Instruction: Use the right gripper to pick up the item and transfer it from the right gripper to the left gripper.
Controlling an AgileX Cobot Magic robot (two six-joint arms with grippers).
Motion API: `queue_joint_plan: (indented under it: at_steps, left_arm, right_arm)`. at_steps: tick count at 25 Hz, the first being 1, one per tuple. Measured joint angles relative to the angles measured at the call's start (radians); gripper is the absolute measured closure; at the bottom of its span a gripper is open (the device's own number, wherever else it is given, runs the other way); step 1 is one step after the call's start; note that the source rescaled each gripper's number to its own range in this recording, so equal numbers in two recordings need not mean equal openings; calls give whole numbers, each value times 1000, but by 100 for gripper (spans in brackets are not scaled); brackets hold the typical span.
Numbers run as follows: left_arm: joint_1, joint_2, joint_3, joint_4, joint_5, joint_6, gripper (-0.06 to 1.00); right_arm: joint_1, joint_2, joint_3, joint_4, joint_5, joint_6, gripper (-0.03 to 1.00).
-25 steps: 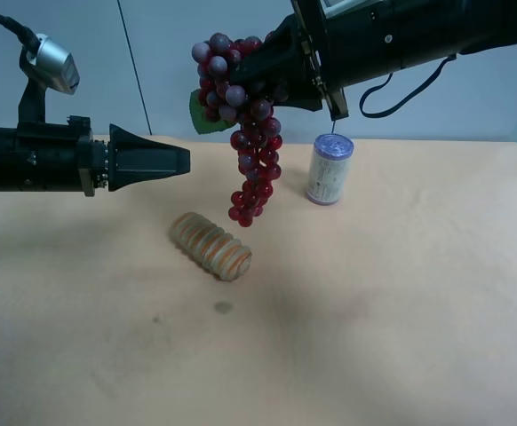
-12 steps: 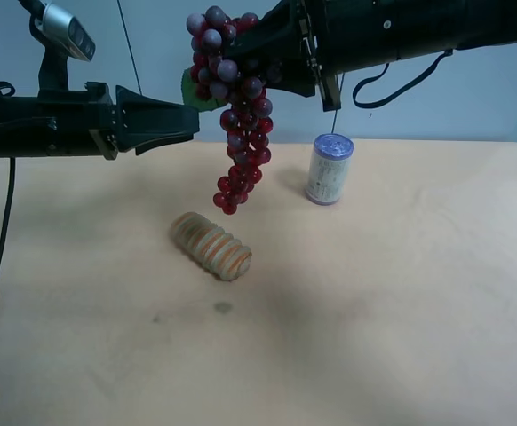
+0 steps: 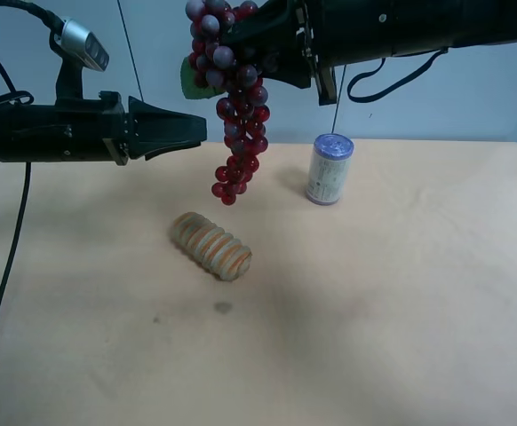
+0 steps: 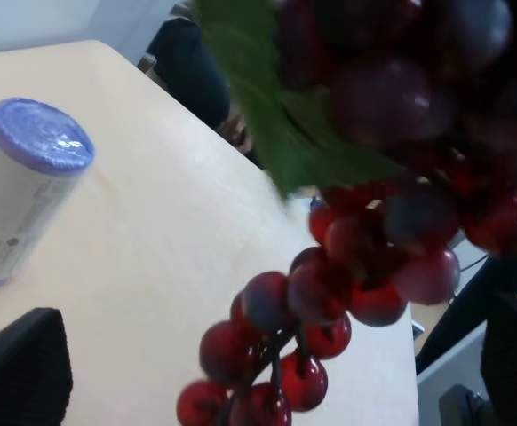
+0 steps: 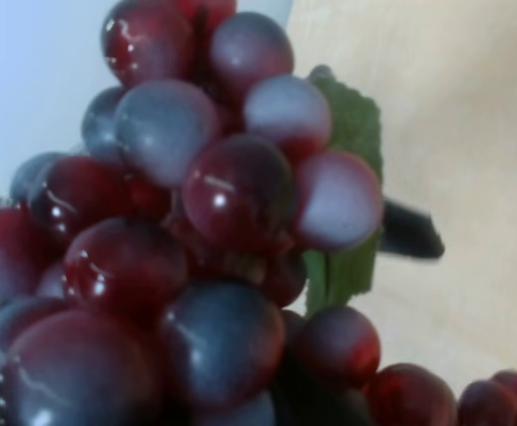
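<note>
"Red and purple grapes (image 3: 237,115), where are they?"

"Up in the air. My right gripper (image 3: 257,43) is clenched on the thick top end of the bunch, by the green leaf (image 3: 189,82). The thin end dangles above the table (image 3: 401,311), clear of it."

"And your other arm?"

"My left gripper (image 3: 196,133) points at the bunch from nine o'clock in the high view, its tip just beside the grapes. Its fingers (image 4: 19,373) are spread wide and hold nothing. The wrist camera shows the grapes hanging ahead, between them."

"What else is on the table?"

"From the dangling tip, a tan ridged roll (image 3: 211,246) lies at six o'clock. A white can (image 3: 330,169) with a blue lid stands upright at about three o'clock."
</note>
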State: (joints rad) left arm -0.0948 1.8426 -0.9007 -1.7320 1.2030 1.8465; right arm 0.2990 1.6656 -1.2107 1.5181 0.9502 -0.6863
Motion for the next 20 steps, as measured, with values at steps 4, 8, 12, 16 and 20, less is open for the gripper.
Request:
queue_joint_plan:
  at_steps: [4, 8, 12, 16, 20]
  left_arm:
    - [-37, 2, -28, 0, 0, 5, -4]
    - [-47, 2, -39, 0, 0, 6, -4]
    - [-47, 2, -39, 0, 0, 6, -4]
    - [-47, 2, -39, 0, 0, 6, -4]
    - [-47, 2, -39, 0, 0, 6, -4]
  right_arm:
    - [26, 1, 0, 6, -40, -5, 96]
    - [28, 1, 0, 12, -47, -17, 96]
    - [34, 1, 0, 40, -62, -42, 97]
    - [64, 1, 0, 63, -92, -70, 97]
    - [104, 1, 0, 65, -136, -80, 97]
